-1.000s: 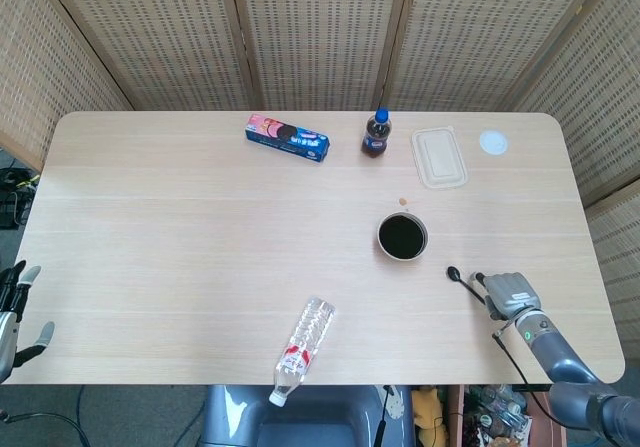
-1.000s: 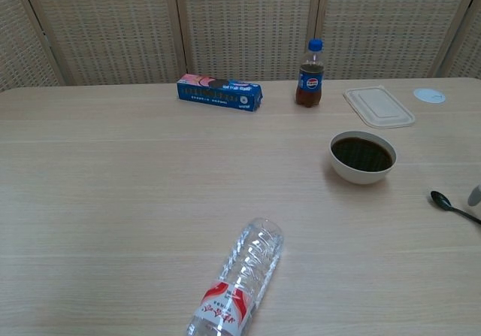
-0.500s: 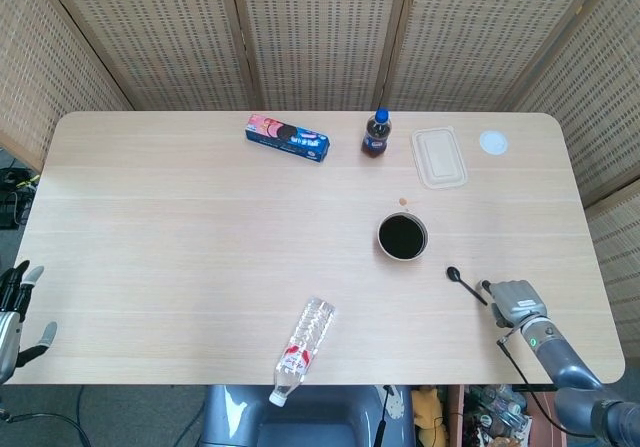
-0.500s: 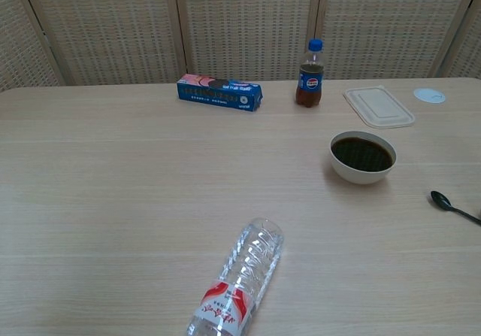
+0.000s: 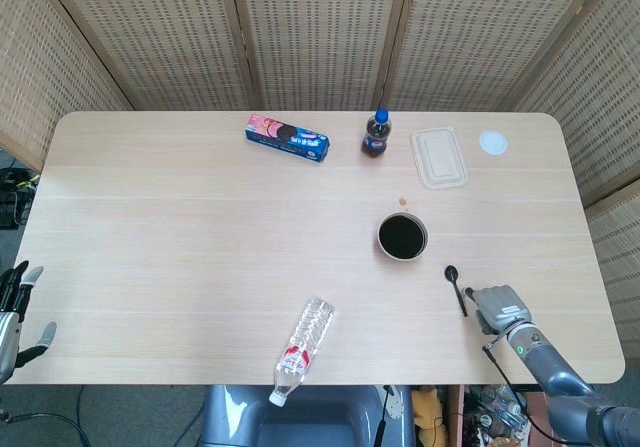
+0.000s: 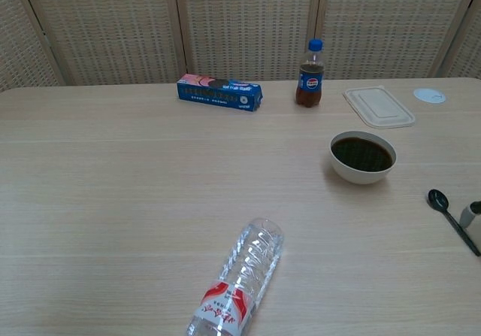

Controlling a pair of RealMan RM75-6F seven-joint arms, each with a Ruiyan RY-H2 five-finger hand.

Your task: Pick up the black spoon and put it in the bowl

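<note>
Black plastic, the spoon point(image 5: 456, 289) lies flat on the pale wooden table point(image 5: 200, 227), its bowl end pointing away from the robot and its handle running back toward the near edge. It sits just to the left of the right hand's fingers point(image 5: 486, 297), close beside them; whether a fingertip actually touches the handle is hard to tell from above. In the chest view the spoon point(image 6: 451, 219) shows at the far right edge with one grey fingertip just beside the handle. The right hand point(image 5: 498, 305) rests low at the table's near right side, fingers bunched fairly narrow and holding nothing that shows. Beyond the fingertips and a little left stands the white bowl point(image 5: 402, 236), dark liquid inside, apart from the spoon.

Further out from those fingers, near the far edge, stand a cola bottle point(image 5: 376, 134) with a blue cap, a flat clear plastic lid point(image 5: 440, 156) and a small white round lid point(image 5: 493, 143). A blue biscuit packet point(image 5: 288, 138) lies well to the left of them. A clear water bottle point(image 5: 302, 349) with a red label lies on its side at the near edge, well left of the right hand.

The left hand point(image 5: 14, 313) hangs off the table's near left corner, fingers spread apart and empty
</note>
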